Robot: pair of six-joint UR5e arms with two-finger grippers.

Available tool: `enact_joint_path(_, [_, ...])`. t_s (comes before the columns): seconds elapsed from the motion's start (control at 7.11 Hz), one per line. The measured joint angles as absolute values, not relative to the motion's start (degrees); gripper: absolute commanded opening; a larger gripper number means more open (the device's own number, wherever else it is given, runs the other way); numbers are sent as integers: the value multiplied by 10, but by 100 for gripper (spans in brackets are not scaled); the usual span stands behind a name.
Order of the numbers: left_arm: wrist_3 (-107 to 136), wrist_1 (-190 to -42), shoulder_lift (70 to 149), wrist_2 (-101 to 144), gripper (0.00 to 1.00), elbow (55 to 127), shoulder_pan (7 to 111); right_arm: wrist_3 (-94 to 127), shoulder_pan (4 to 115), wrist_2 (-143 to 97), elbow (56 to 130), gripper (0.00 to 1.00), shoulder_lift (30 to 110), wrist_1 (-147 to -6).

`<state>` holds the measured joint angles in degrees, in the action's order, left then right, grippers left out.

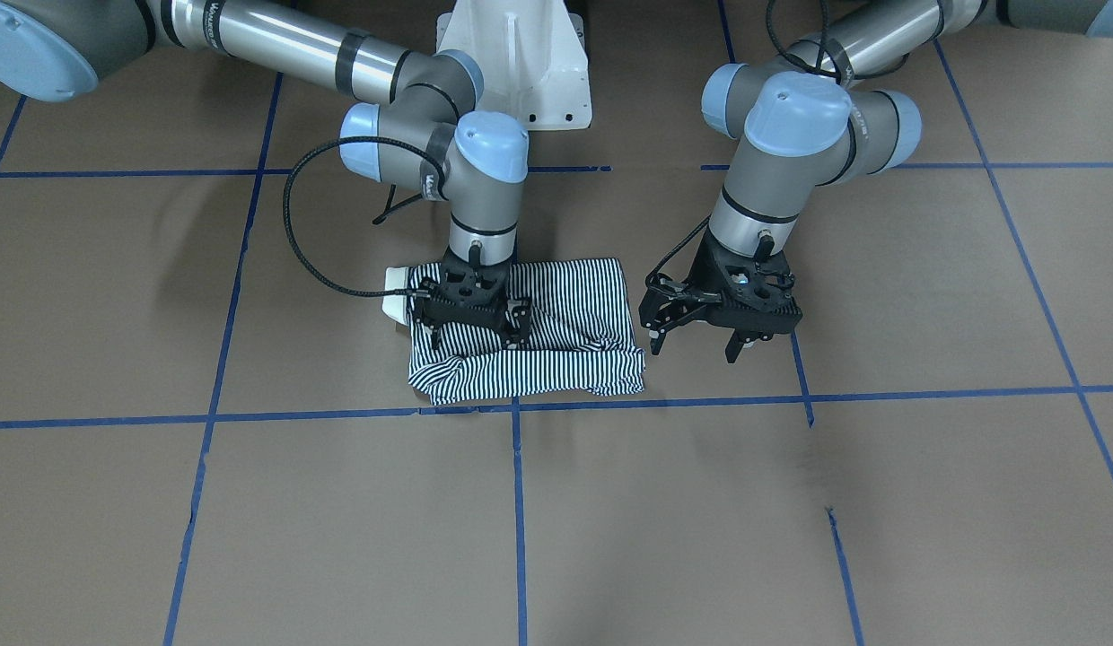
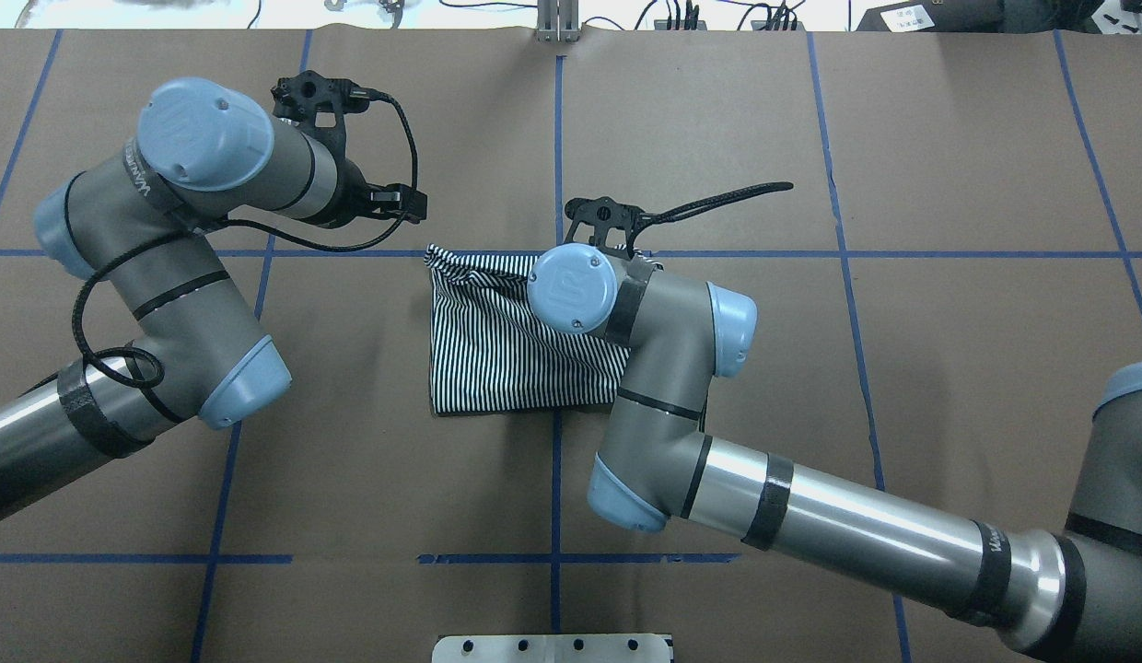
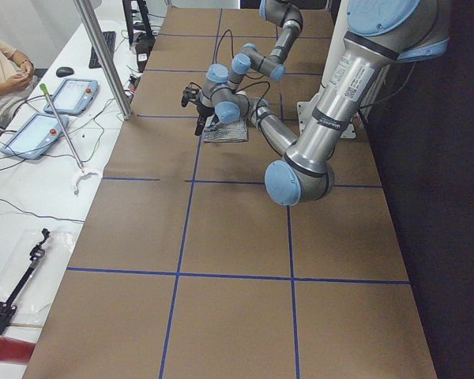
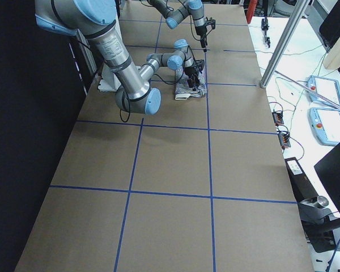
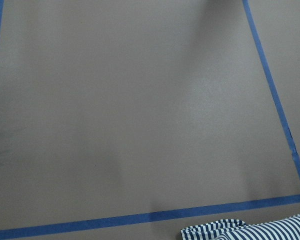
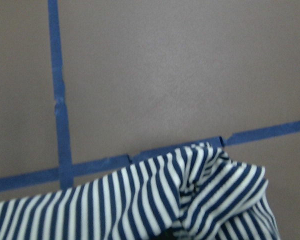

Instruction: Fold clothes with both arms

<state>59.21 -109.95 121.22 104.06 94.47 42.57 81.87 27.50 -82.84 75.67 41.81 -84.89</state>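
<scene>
Matte brown paper covers the table (image 1: pixel 610 538), gridded with blue tape (image 1: pixel 519 502). Near its centre lies the polo shirt (image 1: pixel 574 359), folded into a rumpled rectangle of thin navy-and-white stripes, its cream collar (image 1: pixel 397 296) poking out. The right gripper (image 1: pixel 476 339) sits on it, black fingers spread apart. Just beside the shirt, the left gripper (image 1: pixel 694 348) hovers released. Lettering on the silver arm tubes (image 1: pixel 269 40) is too small to read.

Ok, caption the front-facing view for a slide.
Right gripper over the folded striped shirt; left gripper open beside it.
</scene>
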Motion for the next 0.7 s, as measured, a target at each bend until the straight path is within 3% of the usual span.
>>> enact_joint_path(0.42, [604,-1099,1213,1040,100,943,423,769,370,-877,659,100,370,-846])
enact_joint_path(0.7, [642,-1097,1217,1035,100,939,395,722,424,-942,651,100,364,-845])
